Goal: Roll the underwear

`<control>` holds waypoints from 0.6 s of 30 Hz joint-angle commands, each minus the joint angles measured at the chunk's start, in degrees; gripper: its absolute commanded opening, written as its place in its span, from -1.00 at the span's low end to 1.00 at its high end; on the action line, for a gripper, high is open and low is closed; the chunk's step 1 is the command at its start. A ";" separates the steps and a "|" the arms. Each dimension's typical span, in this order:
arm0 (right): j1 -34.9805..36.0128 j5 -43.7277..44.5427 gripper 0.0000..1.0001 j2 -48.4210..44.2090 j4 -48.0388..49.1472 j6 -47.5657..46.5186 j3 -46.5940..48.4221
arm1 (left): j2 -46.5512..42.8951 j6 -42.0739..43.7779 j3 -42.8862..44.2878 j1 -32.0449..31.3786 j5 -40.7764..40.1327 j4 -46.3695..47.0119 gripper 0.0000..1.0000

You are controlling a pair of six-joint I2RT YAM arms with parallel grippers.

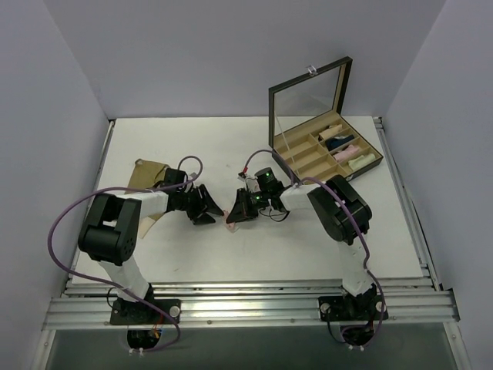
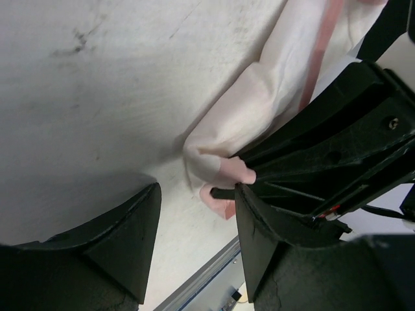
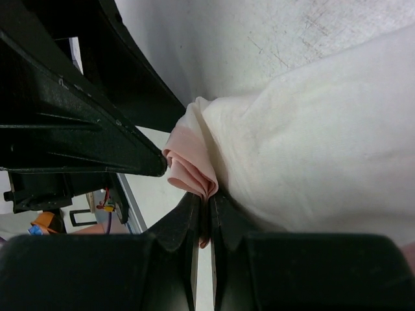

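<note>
The white underwear [image 2: 272, 91] with pink edging lies bunched on the table between the two arms; only a small pink bit [image 1: 229, 226] shows from above. My right gripper [image 3: 202, 202] is shut on a fold of the pink edging [image 3: 191, 165]. My left gripper [image 2: 198, 194] stands open just left of that fold, facing the right gripper [image 2: 324, 155], with its right finger [image 2: 272, 246] against the right gripper's jaw. A bit of the pink edging and bare table show between the left gripper's fingers. A tan-beige underwear [image 1: 148, 175] lies flat at the left, partly under the left arm.
An open dark box [image 1: 323, 158] with a raised glass lid stands at the back right. Its compartments hold a navy roll [image 1: 337, 142], a pink roll [image 1: 350, 153] and a mint-green roll [image 1: 367, 161]. A metal rail [image 1: 246, 297] runs along the near table edge.
</note>
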 commanded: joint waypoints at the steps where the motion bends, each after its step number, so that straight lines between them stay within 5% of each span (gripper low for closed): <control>1: -0.25 -2.61 -1.00 0.27 0.72 0.36 0.73 | 3.70 0.81 2.00 -0.85 -2.22 3.09 0.17; 12: -0.42 -2.43 -0.99 -0.43 0.98 0.89 0.47 | 7.83 -0.33 4.02 -2.97 -3.27 4.32 -0.03; 18: -0.51 3.97 -0.54 -2.97 -8.32 -6.12 1.96 | 11.87 -0.77 8.15 -4.02 -4.15 -0.59 -0.39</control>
